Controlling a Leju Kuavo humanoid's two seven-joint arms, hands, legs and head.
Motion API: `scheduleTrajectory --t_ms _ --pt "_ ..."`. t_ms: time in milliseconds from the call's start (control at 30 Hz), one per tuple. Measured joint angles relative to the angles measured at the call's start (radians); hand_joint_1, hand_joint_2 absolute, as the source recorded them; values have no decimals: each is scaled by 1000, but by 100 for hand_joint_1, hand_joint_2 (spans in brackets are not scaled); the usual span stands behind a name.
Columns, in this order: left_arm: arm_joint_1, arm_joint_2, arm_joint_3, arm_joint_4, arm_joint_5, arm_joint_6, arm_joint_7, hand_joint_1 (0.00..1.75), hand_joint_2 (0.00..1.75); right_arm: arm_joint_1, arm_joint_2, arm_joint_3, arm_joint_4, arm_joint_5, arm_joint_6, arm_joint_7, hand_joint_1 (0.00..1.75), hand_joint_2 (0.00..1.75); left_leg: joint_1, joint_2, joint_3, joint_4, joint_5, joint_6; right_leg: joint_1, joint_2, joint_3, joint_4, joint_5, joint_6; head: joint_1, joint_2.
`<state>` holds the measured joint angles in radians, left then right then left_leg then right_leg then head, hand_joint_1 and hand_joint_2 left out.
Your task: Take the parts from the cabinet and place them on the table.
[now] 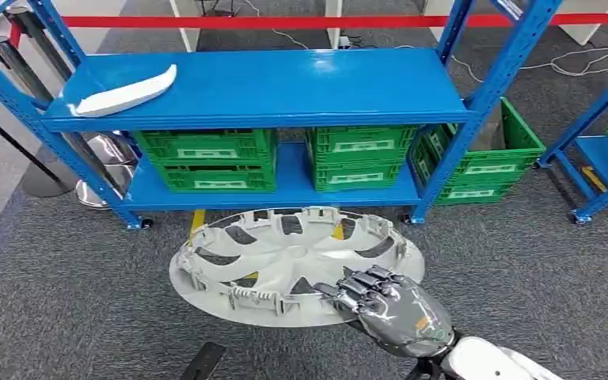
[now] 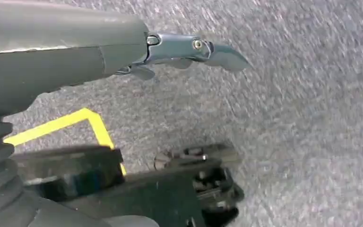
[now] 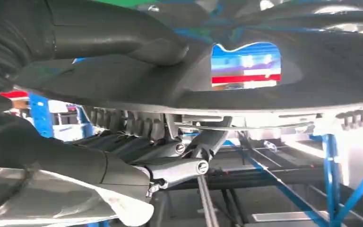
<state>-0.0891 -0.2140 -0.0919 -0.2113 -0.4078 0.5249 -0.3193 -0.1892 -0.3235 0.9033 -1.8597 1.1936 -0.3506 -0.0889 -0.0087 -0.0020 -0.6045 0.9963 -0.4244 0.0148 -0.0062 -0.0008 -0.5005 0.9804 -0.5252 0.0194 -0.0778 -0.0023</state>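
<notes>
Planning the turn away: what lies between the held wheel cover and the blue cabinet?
In the head view, bare grey carpet with a yellow floor marking separates the wheel cover, gripped by the right hand, from the blue cabinet.

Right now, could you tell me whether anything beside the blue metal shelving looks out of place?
Yes: one stack of green plastic crates sits skewed on the carpet at the right end of the rack, poking out past the blue upright, unlike the two squared-up stacks.

Three stacks of green crates (image 1: 206, 158) sit low at blue rack: two on bottom shelf, third (image 1: 483, 162) tilted on grey carpet (image 1: 63, 269) at 3 o'clock of them. Red barrier tape (image 1: 285, 21) runs at 12 o'clock. Yellow floor marking (image 2: 71, 124) on carpet.
</notes>
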Motion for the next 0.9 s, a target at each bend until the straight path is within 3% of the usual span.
scheduleTrajectory --t_ms 33,67,100,133,200,233,267,300,367,400,433,467,533,700,900 --pt "1 -1 0 0 0 0 -2 0 175 0 0 0 0 -2 0 0 175 175 1 0 0 -2 6 -7 1 0 -3 0 5 -6 0 0" --pt "1 0 0 0 -1 0 -3 0 175 0 0 0 0 -5 0 0 175 175 -1 -1 -3 2 1 -11 -8 -4 -2 -10 15 -11 0 0" --pt "1 1 0 0 -3 0 -5 0 175 0 0 0 0 -9 0 0 175 175 2 -1 -13 26 -28 -19 -8 -5 -6 -11 21 -17 -2 0" --pt "1 2 0 0 -3 0 -5 0 175 1 0 0 0 -10 0 1 175 175 4 -1 -34 83 -72 -24 -8 -7 -11 -10 24 -22 -6 0" --pt "3 3 0 0 -5 -1 -5 0 175 2 0 0 0 -12 0 2 175 175 8 -1 -94 251 -157 -33 -6 -8 -22 -6 30 -26 -5 0" --pt "5 4 0 0 -7 -1 -5 0 175 5 0 0 0 -12 0 2 175 175 9 -1 -111 303 -174 -34 -5 -8 -28 -3 32 -26 -5 0" --pt "6 5 0 0 -7 -2 -5 0 175 7 0 0 0 -12 0 2 175 175 9 -1 -107 311 -169 -35 -5 -8 -34 1 33 -26 -5 0" --pt "7 6 0 0 -8 -2 -5 0 175 10 0 0 0 -12 0 2 175 175 9 -1 -81 275 -143 -33 -5 -7 -38 6 33 -25 -5 0" --pt "6 7 0 0 -11 -1 -5 0 175 16 0 0 0 -11 -1 2 175 175 8 -1 16 101 -64 -24 -4 -6 -42 14 33 -24 -5 0" --pt "6 8 0 0 -12 -1 -5 0 175 17 0 0 0 -10 -2 2 175 175 6 -1 52 28 -55 -15 -4 -6 -44 15 33 -23 -4 0" --pt "6 8 0 0 -13 -1 -5 0 175 17 0 0 0 -8 -3 2 175 175 3 -1 58 11 -60 -10 4 -6 -53 23 34 -16 -3 0" --pt "5 8 0 0 -15 -1 -5 0 175 19 0 0 0 -5 -6 2 175 175 3 -1 53 9 -60 -7 1 -5 -61 23 39 -10 -5 0" --pt "11 8 0 0 -17 -1 -5 0 175 22 0 -1 0 1 -10 3 175 175 3 -2 49 5 -57 -11 2 -5 -66 27 36 -19 -4 0" --pt "11 8 0 0 -23 -2 -5 0 175 32 0 -11 0 4 -17 3 175 175 0 -1 44 6 -52 -3 -1 -3 -66 17 47 -3 -3 0" --pt "11 8 0 0 -23 -2 -5 0 175 35 0 -16 0 5 -17 5 175 175 -3 -1 40 6 -48 3 -5 -4 -71 16 53 5 -3 0"
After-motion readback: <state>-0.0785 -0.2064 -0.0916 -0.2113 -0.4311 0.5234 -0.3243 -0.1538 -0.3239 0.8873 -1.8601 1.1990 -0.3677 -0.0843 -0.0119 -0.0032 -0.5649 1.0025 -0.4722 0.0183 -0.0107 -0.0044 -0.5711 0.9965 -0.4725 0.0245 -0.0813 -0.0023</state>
